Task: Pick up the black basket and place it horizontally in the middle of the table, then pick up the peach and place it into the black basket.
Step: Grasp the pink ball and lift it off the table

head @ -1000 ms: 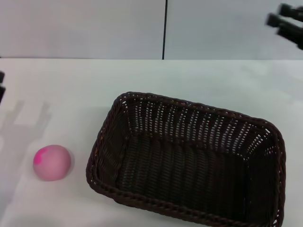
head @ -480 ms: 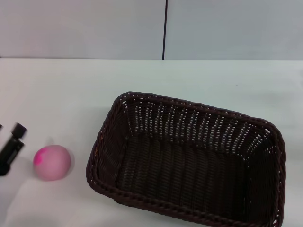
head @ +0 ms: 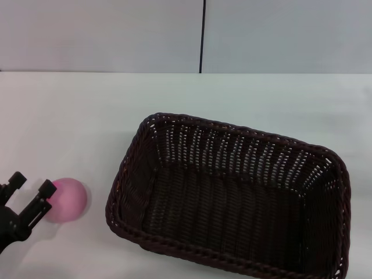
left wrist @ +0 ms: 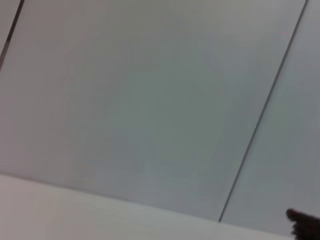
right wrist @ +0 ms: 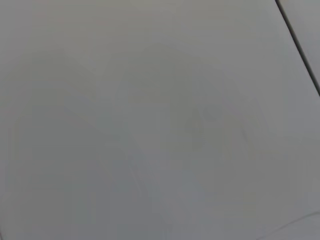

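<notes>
I have the left gripper low at the table's near left edge, its 2 fingers spread apart, one overlapping the peach (whether it touches, I cannot tell). The black basket sits right of the peach, open side up. My right gripper is out of sight.
</notes>
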Tool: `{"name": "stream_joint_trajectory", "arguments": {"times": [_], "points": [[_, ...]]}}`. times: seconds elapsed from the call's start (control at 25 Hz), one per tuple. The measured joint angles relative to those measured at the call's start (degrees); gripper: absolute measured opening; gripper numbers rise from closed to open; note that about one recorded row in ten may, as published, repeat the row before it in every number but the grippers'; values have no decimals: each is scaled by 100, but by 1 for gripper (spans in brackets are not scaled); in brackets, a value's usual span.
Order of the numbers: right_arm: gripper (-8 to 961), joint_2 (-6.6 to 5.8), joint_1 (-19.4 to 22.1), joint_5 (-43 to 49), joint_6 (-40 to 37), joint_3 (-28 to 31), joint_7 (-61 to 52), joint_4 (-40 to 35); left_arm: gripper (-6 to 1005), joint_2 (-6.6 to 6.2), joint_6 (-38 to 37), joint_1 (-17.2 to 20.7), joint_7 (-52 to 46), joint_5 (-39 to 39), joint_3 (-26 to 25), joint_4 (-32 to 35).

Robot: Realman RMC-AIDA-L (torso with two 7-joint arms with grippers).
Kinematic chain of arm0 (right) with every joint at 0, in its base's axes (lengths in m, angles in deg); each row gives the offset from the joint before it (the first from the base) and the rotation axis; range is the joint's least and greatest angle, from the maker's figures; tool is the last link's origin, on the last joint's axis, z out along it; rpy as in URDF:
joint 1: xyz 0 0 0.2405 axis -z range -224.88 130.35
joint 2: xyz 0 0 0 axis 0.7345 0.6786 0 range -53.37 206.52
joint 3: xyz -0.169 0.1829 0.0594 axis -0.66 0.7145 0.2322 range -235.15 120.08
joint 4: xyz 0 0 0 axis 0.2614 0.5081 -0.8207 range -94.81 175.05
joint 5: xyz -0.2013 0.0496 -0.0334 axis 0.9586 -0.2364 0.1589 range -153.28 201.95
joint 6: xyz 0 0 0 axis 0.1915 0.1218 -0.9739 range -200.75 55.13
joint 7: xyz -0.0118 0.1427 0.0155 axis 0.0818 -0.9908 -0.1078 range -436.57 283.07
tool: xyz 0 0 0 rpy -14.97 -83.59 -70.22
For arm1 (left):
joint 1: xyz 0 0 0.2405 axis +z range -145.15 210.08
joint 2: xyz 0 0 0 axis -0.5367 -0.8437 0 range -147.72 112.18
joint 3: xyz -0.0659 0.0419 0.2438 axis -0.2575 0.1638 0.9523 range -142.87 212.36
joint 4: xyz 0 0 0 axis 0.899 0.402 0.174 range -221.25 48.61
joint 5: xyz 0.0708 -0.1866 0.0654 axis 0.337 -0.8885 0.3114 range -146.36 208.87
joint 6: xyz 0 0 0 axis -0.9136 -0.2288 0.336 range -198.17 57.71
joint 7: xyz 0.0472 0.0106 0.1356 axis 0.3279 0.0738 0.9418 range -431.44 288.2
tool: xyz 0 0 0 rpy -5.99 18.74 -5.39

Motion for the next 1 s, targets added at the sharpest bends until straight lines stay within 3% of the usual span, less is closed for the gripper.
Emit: {"name": "stream_joint_trajectory", "arguments": {"times": [0.76, 1.0], "points": [[500, -7, -55, 20, 6, -3, 6, 119, 730, 12, 400, -94, -2, 35, 321, -1], [500, -4, -56, 5, 7, 25, 6, 119, 542, 14, 449, -97, -2, 38, 295, 4]]}}
